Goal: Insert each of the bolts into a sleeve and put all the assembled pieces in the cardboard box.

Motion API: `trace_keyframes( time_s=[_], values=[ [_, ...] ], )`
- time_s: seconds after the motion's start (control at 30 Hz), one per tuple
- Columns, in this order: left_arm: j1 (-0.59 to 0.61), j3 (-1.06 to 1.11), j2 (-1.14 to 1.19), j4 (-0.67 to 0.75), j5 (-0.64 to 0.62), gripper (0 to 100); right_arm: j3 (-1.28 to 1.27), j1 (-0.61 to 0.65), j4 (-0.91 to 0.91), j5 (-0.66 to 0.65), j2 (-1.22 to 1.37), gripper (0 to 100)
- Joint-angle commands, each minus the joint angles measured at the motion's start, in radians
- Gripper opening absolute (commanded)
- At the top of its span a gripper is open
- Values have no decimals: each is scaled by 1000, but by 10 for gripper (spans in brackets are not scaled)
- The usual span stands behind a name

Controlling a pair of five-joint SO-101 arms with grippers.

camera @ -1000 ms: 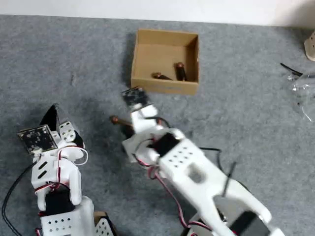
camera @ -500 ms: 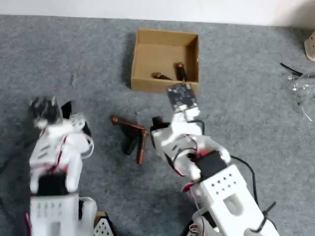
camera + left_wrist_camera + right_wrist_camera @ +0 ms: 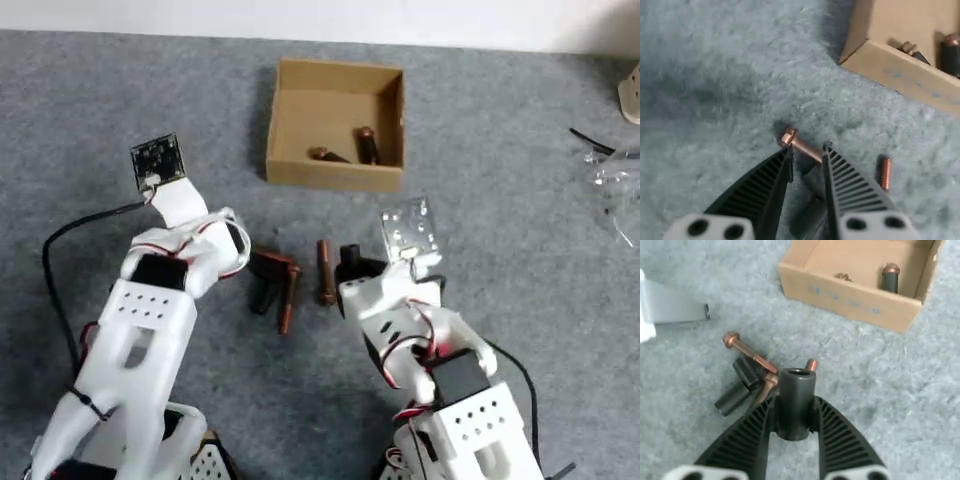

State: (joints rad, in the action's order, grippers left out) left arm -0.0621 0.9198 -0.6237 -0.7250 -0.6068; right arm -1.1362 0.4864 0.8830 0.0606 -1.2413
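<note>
Right jaws are clamped on a sleeve [image 3: 795, 395], gripped round its middle with the open bore facing up, a little way in front of the box [image 3: 335, 175]; left jaws are at a narrow gap, held above and short of a bolt [image 3: 802, 146] that lies on the counter [image 3: 500, 200], not pinched on it as far as I can see. A second bolt [image 3: 323, 270] lies just beside the held sleeve; two loose sleeves [image 3: 732, 400] sit bunched against the first bolt; two finished pieces [image 3: 365, 145] are already in the box.

Handling guess: the bolts look like solid coppery metal, so stiff, fairly light, smooth and round; they'll probably roll or twist in ribbed jaws if grabbed near an end. I'd pinch the shank close under the head, leaving the tail free to go into the bore. The sleeve looks like a rigid black tube, no give, a bit slick; a mid-body grip like this one seems right, since it keeps the mouth clear.
</note>
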Motion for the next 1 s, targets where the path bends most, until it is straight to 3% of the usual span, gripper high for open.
trace_keyframes(
  time_s=[0.0, 0.3, 0.4, 0.7, 0.83, 0.97],
  values=[
    [-10, -56, 13, -3, -40, 108, -31, -13, -58, -17, -30, 5],
    [-10, -105, 231, 132, -52, 113, -56, -13, -90, -18, -30, 5],
    [-36, -148, 309, 132, -143, 113, -58, -13, -91, -18, -30, 5],
    [-188, -220, 349, -64, -160, 113, -59, -13, -91, -18, -30, 5],
    [-186, -232, 352, -77, -166, 113, -59, -13, -91, -20, -30, 5],
    [-122, -234, 357, -78, -310, 113, -59, -13, -91, -20, -30, 5]
  ],
)
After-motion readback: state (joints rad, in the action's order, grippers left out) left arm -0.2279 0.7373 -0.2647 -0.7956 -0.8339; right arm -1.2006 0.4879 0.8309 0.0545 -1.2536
